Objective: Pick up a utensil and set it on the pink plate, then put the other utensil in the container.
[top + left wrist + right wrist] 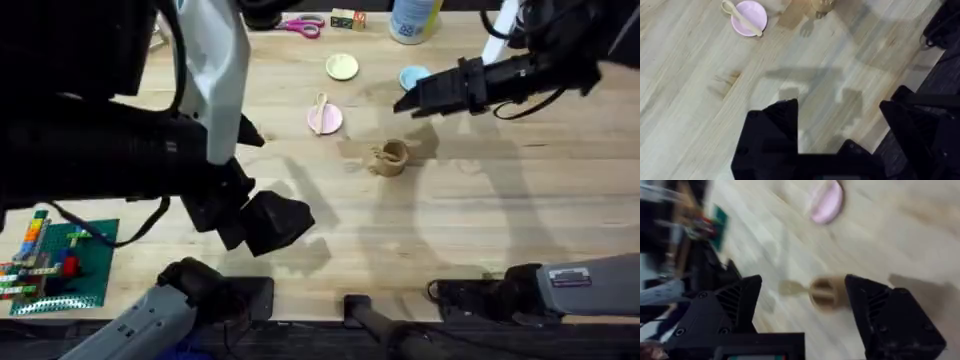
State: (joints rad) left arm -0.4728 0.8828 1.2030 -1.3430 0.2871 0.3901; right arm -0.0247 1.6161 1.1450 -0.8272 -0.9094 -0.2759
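Spoon (321, 106) lies across the pink plate (325, 121) near the middle of the worktop (520, 200) in the overhead view, its bowl reaching past the plate's far rim. Just to the right and nearer the camera stands the cup (391, 157), with the fork (377, 153) in it, leaning out over the cup's left rim. A yellow-green plate (342, 67) sits beyond the pink one, and a light blue plate (412, 76) lies to its right, partly under the right pincer (404, 102), which hangs above the worktop beyond the cup; from here I cannot tell how far its fingers are apart. The left arm (150, 150) looms large and dark over the left side, its pincer (272, 222) over bare wood well apart from the plates. Scissors (303, 25) and a white bottle (414, 18) stand at the far edge; a green board of bricks (50, 262) lies at the near left. In the left wrist view, the left pincer (840, 115) is spread wide and empty above bare wood, with the spoon (741, 19) on the pink plate (752, 15) far off. In the right wrist view, the right pincer (802, 300) is spread wide, holding nothing, with the cup (826, 294) below, between the fingers, the fork (792, 287) sticking out of it, and the pink plate (826, 202) beyond.
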